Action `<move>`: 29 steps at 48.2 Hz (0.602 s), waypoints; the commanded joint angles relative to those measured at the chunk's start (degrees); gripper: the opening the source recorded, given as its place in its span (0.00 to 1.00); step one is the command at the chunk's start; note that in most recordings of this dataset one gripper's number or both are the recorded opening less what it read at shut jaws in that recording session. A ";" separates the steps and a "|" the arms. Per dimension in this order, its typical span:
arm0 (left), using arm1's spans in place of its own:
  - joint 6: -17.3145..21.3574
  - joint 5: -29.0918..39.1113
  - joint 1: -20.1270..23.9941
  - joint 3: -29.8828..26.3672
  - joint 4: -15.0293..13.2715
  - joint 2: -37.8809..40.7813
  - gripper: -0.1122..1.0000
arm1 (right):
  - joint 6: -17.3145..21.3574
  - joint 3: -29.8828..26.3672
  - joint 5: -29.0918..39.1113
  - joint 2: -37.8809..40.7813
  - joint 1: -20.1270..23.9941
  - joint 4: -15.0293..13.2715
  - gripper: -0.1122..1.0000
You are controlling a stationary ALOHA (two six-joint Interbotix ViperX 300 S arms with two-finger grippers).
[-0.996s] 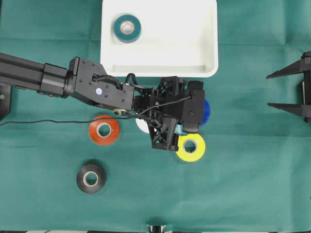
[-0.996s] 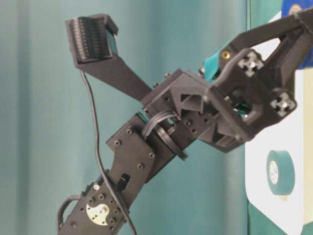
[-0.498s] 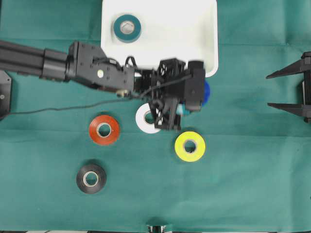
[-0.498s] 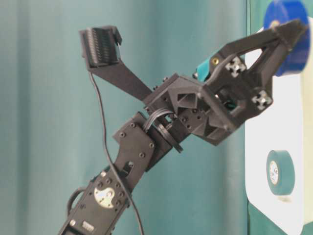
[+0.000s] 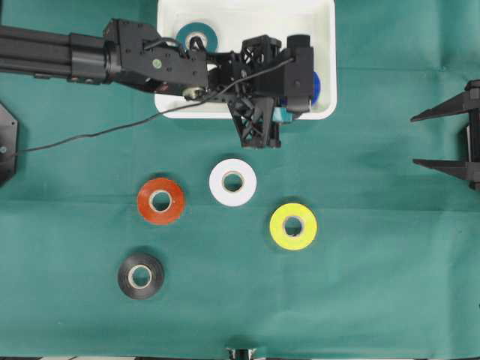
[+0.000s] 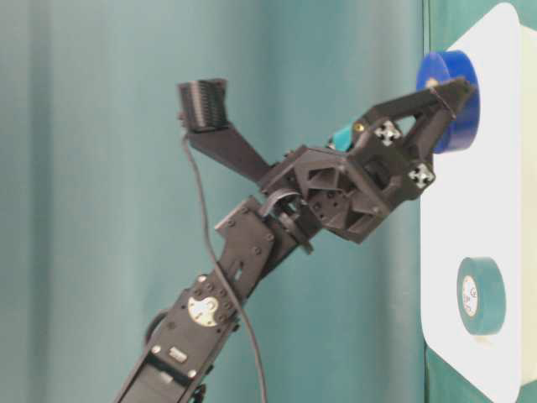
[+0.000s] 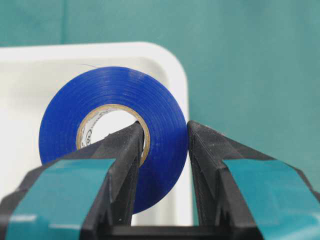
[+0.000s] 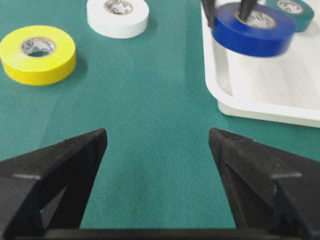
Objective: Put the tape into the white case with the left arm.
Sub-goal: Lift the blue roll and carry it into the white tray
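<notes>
Left gripper (image 7: 162,145): clamped on the blue tape roll (image 7: 112,130), one teal-striped finger through the core, the other outside the wall; the roll hangs flat over the right end of the white case (image 5: 326,45), near its right rim.
Blue tape roll, side view: seen from the right wrist camera it sits above the case floor, not resting on it.
Right gripper (image 8: 157,150): jaws apart, nothing between them, parked at the right edge of the cloth, well apart from the case.
Green cloth (image 5: 375,262): covers the whole table.
Black roll (image 5: 141,275): nearest the bottom edge in the overhead view, lying flat at lower left.
Yellow roll (image 5: 293,225): flat on the cloth, right of centre.
Orange roll (image 5: 160,200): flat, left of centre, above the black roll.
White roll (image 5: 232,182): flat, between the orange and yellow rolls, just below the left arm (image 5: 90,56).
Teal roll (image 8: 292,10): lying flat inside the case towards its left end, partly hidden by the arm in the overhead view.
</notes>
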 commanded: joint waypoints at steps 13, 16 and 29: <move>0.09 -0.79 2.64 -1.14 0.18 -0.26 0.34 | 0.09 -0.70 -0.53 0.35 -0.09 0.00 0.88; 0.09 -0.97 2.64 -1.14 0.18 -0.35 0.34 | 0.09 -0.70 -0.62 0.35 0.00 0.00 0.88; -0.09 -1.49 2.64 -0.97 0.18 0.09 0.34 | 0.09 -0.62 -0.53 0.35 -0.09 0.00 0.88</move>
